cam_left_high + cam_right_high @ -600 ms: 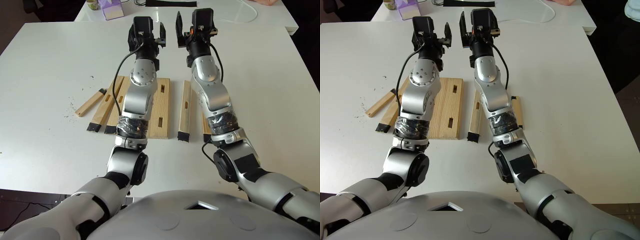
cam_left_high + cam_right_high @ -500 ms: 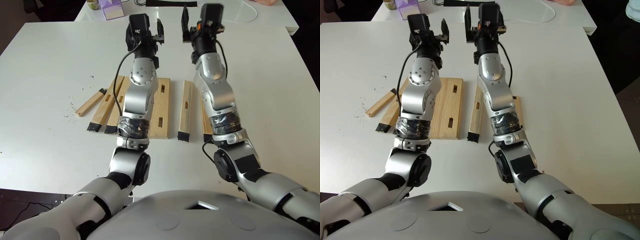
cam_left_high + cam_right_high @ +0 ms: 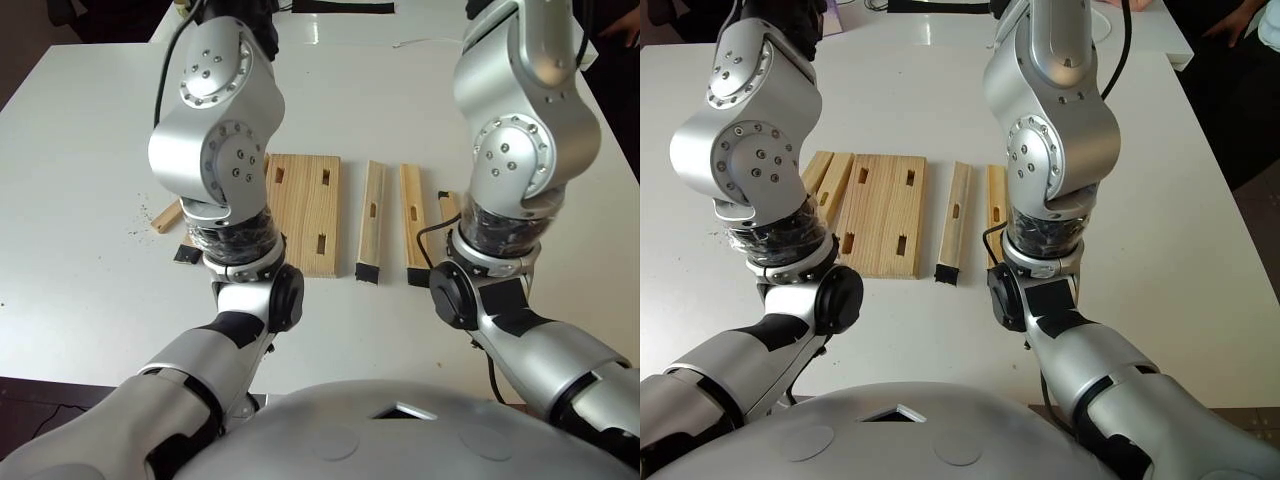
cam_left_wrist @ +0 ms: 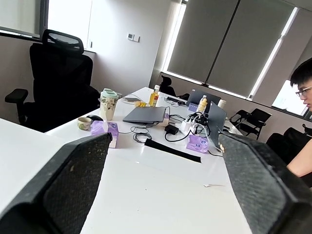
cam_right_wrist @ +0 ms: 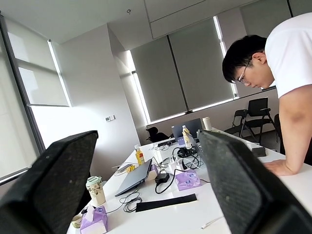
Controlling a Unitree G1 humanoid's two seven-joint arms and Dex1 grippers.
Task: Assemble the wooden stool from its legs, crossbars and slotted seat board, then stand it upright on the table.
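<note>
The slotted seat board (image 3: pixel 305 212) lies flat on the white table (image 3: pixel 90 130). Two wooden legs with black-taped ends (image 3: pixel 371 220) (image 3: pixel 415 225) lie parallel just to its right, and a shorter piece (image 3: pixel 447 205) peeks out beside my right arm. More wooden pieces (image 3: pixel 818 170) (image 3: pixel 837 185) lie at the board's left, partly hidden behind my left arm. Both arms are raised high above the parts. My left gripper (image 4: pixel 165 141) is open and holds nothing. My right gripper (image 5: pixel 148 136) is also open and holds nothing. Both point out across the room.
A second white table (image 4: pixel 161 170) behind carries tissue boxes (image 4: pixel 104 129), a laptop (image 4: pixel 145 115), bottles, cables and a black strip (image 3: pixel 340 7). Small wood crumbs (image 3: pixel 140 215) lie left of the parts. Bare table surface spreads to both sides.
Both arms have swung up from lying stretched out over the table. Their grippers have left the top of the eye views. The legs to the right of the board are now uncovered.
</note>
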